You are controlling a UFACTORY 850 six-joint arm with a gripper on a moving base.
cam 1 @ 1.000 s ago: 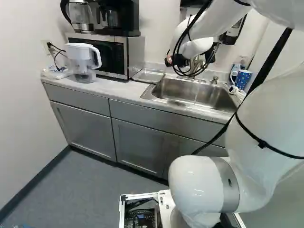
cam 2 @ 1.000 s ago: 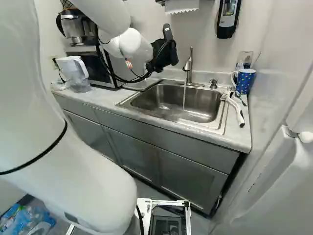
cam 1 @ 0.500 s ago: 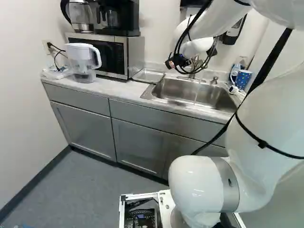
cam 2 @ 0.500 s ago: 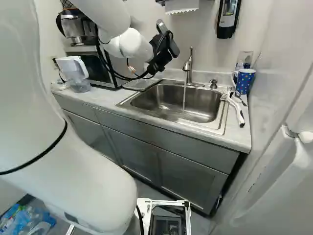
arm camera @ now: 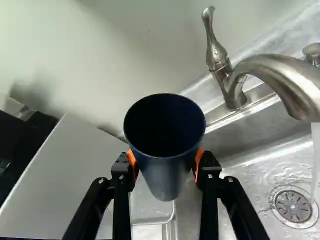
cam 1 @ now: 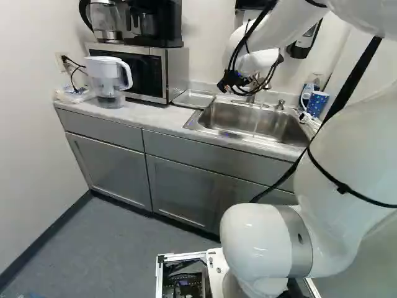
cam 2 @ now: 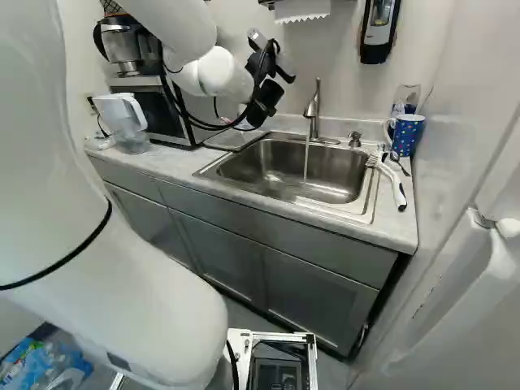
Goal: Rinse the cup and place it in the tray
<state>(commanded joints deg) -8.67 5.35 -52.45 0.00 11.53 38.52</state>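
In the right base view the gripper (cam 2: pixel 265 101) shows as a black shape at the arm's end, left of the running faucet (cam 2: pixel 313 114). Seen from the wrist, the gripper (arm camera: pixel 166 165) is shut on a dark blue cup (arm camera: pixel 167 175), an orange pad against either side. The cup's wide mouth faces the wrist camera, and its inside looks dark. A shallow metal tray (cam 1: pixel 194 99) lies between microwave and sink; its rounded corner shows beyond the cup in the wrist view. Water falls from the spout into the sink (arm camera: pixel 240 175), away from the cup.
The microwave (cam 1: pixel 158 71) stands beside the tray, with a water pitcher (cam 1: pixel 110 81) at its other side. Right of the sink are a spotted blue mug (cam 2: pixel 407 134) and a white brush (cam 2: pixel 392 180). A soap dispenser (cam 2: pixel 379 31) hangs on the wall.
The gripper has turned at the wrist, its black parts swinging round and tilting in the right base view, while the upper arm has hardly shifted. The base has stayed put.
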